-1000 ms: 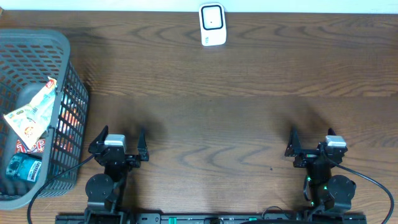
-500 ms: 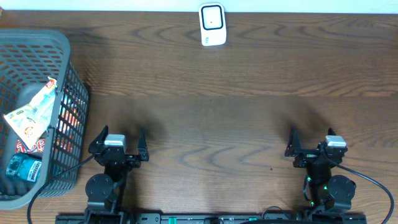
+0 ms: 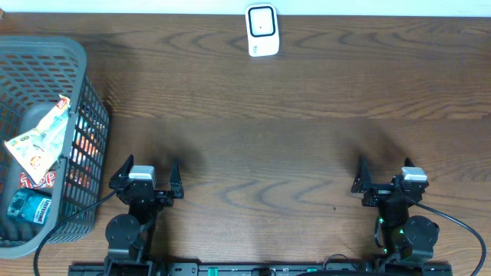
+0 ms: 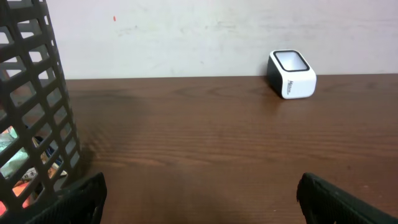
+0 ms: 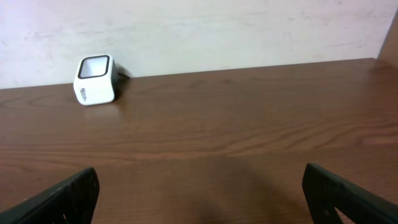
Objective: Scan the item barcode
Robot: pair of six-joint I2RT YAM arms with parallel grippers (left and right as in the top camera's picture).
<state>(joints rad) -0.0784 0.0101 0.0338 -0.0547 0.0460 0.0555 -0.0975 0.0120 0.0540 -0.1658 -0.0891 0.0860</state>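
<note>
You have not begun the scan yet: no item has been picked, and nothing sits in front of the scanner [image 3: 261, 29], which stands alone at the middle of the far edge of the surface [image 3: 307, 115]. The goods to scan are all in the grey basket [image 3: 77, 54] at the left edge. A pale snack packet [image 3: 42, 138] lies on top, with a blue pack [image 3: 29, 207] and other wrappers beneath it. Which one carries a readable barcode you cannot tell from here.

Your left fingers [image 3: 176, 180] are spread wide and empty, parked at the near edge just beside the basket. Your right fingers [image 3: 360, 175] are likewise spread and empty, at the near edge toward the right corner.

Everything is left to do: reach into the basket, lift one item, carry it to the scanner and turn its code to the window.

Against the earlier overhead frames nothing differs: both arms, the basket and the scanner sit exactly as they did a second ago
</note>
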